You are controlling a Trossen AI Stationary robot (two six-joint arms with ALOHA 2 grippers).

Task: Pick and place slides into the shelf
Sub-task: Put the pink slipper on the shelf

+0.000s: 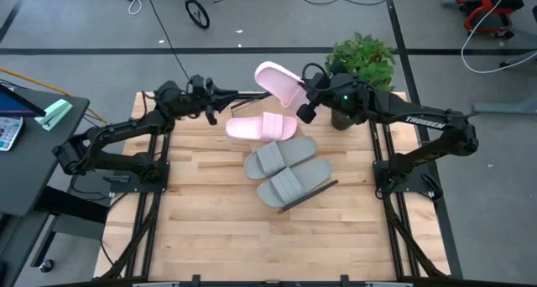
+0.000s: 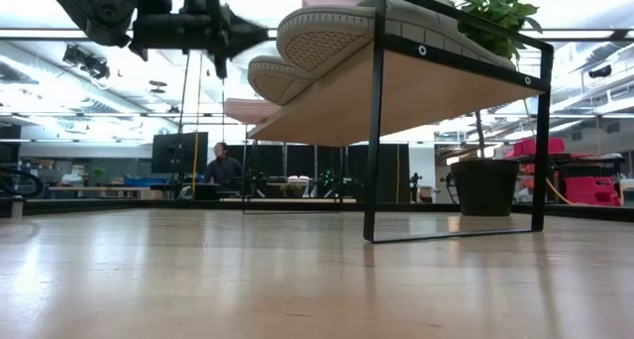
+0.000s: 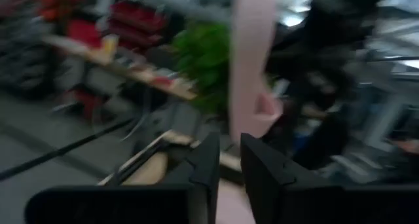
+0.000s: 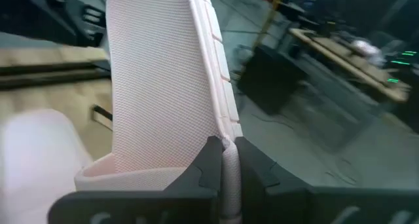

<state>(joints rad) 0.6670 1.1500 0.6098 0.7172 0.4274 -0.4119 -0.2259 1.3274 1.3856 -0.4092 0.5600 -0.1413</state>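
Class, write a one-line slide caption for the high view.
Right gripper lifts a pale pink slide sandal above the light-wood shelf.

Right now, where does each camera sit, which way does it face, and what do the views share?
High: overhead, straight down; both arms, shelf, three slides on it.
Low: table height, level; shelf underside, one arm overhead.
Left wrist: past the left gripper toward the plant.
Right wrist: past the right gripper, shut on the pink slide.
Shared: that raised slide shows in the high and both wrist views.
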